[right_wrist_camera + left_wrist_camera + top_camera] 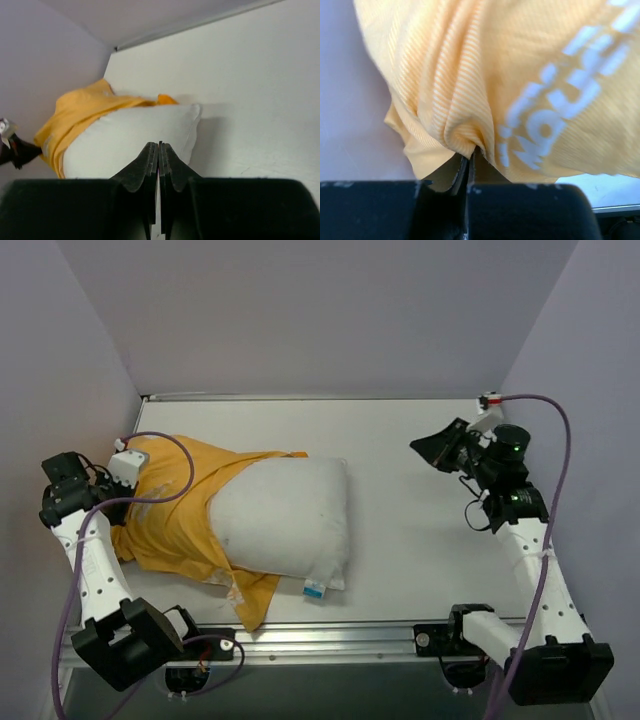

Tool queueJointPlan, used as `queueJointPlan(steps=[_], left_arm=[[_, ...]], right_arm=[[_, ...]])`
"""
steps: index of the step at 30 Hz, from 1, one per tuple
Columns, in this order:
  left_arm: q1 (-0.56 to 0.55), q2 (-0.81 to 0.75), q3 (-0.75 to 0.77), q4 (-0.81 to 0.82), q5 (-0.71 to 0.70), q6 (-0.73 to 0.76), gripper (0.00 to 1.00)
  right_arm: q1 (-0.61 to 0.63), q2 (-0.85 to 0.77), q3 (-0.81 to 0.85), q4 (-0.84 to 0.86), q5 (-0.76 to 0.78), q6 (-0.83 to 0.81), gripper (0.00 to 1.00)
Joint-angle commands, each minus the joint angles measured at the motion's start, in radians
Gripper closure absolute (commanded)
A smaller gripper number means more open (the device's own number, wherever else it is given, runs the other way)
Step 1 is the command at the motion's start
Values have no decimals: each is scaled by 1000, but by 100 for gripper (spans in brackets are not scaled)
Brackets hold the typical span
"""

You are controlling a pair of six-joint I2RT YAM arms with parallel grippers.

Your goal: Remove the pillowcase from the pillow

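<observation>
The orange-yellow pillowcase (175, 505) lies bunched on the left of the table, still round the left end of the white pillow (285, 515). Most of the pillow lies bare to the right, its blue-and-white tag (314, 590) at the near edge. My left gripper (122, 468) is shut on a pinched fold of the pillowcase (465, 137) at its far left end; white lettering shows on the cloth. My right gripper (438, 450) is shut and empty, held in the air to the right of the pillow (125, 142).
Grey walls stand close on the left, right and back of the white table (420, 560). A purple cable (555, 470) loops along the right arm, and another (185, 465) crosses over the pillowcase.
</observation>
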Motion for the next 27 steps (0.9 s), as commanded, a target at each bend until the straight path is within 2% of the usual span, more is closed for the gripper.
queueJointPlan(steps=[1, 2, 3, 4, 5, 6, 8, 9, 11, 13, 16, 23, 27], left_arm=[[-53, -37, -13, -25, 66, -12, 98], [-54, -36, -11, -16, 60, -29, 98], [-54, -31, 0, -13, 54, -32, 98], [-54, -20, 4, -16, 46, -34, 98], [-55, -16, 10, -27, 48, -38, 98], [-55, -13, 20, -30, 48, -41, 98], [-60, -14, 26, -33, 49, -52, 98], [-63, -19, 29, -32, 51, -58, 98], [-63, -23, 29, -30, 49, -67, 98], [-64, -27, 26, -32, 46, -70, 98], [-66, -33, 9, -18, 34, -66, 98], [-66, -20, 13, -12, 31, -78, 98], [-66, -22, 24, -12, 32, -80, 98]], right_arm=[[264, 31, -3, -79, 167, -101, 92], [331, 43, 8, -102, 212, -140, 79], [398, 76, 44, -118, 319, -156, 59], [466, 103, 73, -139, 382, -170, 25], [600, 132, 107, -176, 442, -209, 6], [667, 208, 191, -196, 564, -231, 0], [835, 308, 288, -249, 648, -283, 0], [873, 422, 342, -269, 718, -323, 0], [948, 546, 516, -353, 738, -351, 0], [980, 717, 665, -414, 754, -381, 0], [1033, 894, 762, -506, 748, -400, 0], [1080, 1121, 694, -478, 627, -383, 0], [1080, 1308, 591, -475, 651, -369, 0]])
